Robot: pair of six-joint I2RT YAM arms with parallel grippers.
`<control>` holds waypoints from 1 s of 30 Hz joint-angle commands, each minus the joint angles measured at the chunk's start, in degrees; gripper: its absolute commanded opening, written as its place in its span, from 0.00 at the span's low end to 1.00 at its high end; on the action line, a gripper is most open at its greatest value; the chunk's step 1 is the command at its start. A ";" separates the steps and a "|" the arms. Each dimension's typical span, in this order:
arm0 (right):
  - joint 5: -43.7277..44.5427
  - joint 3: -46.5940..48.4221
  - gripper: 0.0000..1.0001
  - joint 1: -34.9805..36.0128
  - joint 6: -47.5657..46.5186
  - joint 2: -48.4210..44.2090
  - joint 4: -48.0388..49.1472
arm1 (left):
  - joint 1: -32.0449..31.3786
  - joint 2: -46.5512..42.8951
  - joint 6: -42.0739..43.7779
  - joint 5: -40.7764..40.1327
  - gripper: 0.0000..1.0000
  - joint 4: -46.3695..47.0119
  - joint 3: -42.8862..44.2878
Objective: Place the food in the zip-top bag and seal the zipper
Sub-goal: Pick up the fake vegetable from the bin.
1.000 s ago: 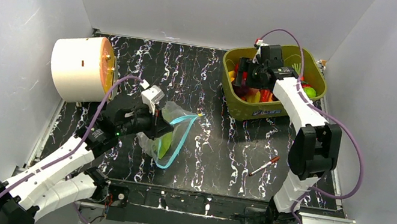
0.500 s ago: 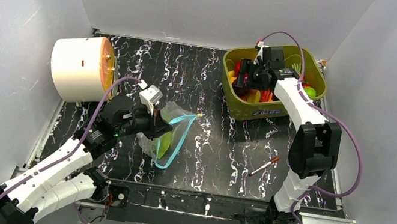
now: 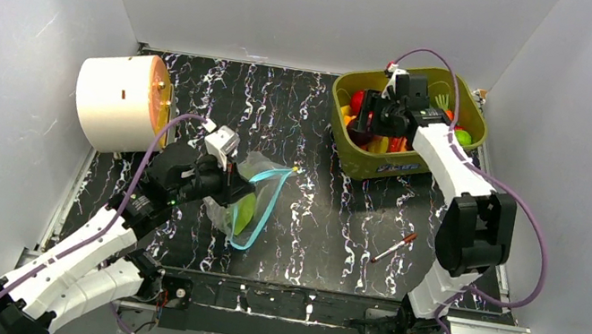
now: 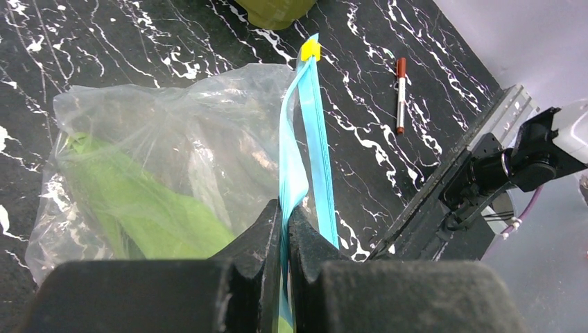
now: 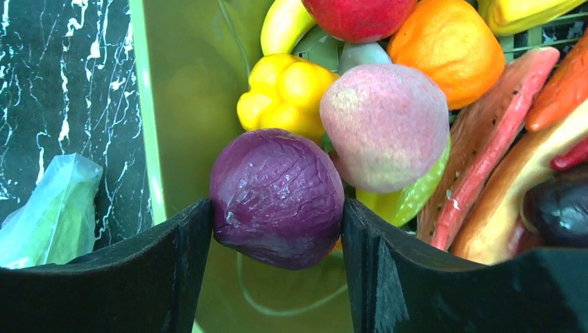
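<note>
Wrinkled purple onion in right tool

Zipper in tool; perhaps leaf inside

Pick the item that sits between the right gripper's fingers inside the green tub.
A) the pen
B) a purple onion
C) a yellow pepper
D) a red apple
B: in the right wrist view the onion fills the gap of the right gripper, with a black finger touching it on each side.
</note>
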 commanded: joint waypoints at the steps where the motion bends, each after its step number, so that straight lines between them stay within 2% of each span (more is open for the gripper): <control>1: 1.57 -0.48 0.45 -0.30 0.93 -6.18 3.16 | 0.23 -1.74 1.06 -3.13 0.00 -0.44 0.26; 11: 0.61 -1.86 0.41 -0.08 5.55 -15.45 0.00 | 0.25 -4.39 0.47 -6.73 0.00 0.14 -0.58; 20: -5.28 -10.42 0.40 3.75 9.20 -28.18 -0.16 | 0.25 -1.74 -2.87 -5.83 0.00 2.50 -0.67; 30: -11.99 -20.37 0.39 15.53 18.57 -37.08 7.20 | 0.25 3.39 -8.76 -5.58 0.00 4.84 3.57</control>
